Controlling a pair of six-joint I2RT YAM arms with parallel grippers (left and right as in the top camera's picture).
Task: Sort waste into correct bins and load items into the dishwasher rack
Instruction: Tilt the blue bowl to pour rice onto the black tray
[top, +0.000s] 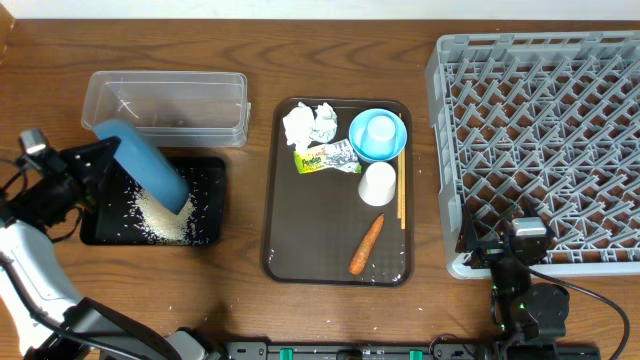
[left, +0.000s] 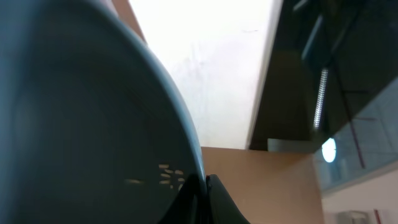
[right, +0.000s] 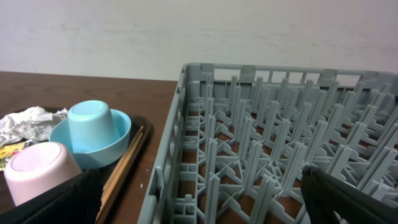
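Note:
My left gripper (top: 103, 155) is shut on the rim of the large blue plate (top: 145, 165) and holds it tilted over the black tray (top: 221, 200). White rice (top: 160, 218) lies piled in that tray. In the left wrist view the plate (left: 81, 112) fills the left side, with the fingers (left: 205, 186) pinched on its edge. My right gripper (top: 500, 248) is open and empty at the grey rack's (top: 540, 130) front left corner; its fingers (right: 199, 199) straddle the rack wall (right: 261, 124).
The clear tub (top: 165, 100) stands behind the black tray. The brown serving tray (top: 290, 220) holds tissues (top: 310, 122), a foil wrapper (top: 327, 158), a small blue bowl (top: 392, 148) with an upturned pale cup (top: 380, 130), a white cup (top: 378, 183), chopsticks (top: 401, 195) and a carrot (top: 366, 245).

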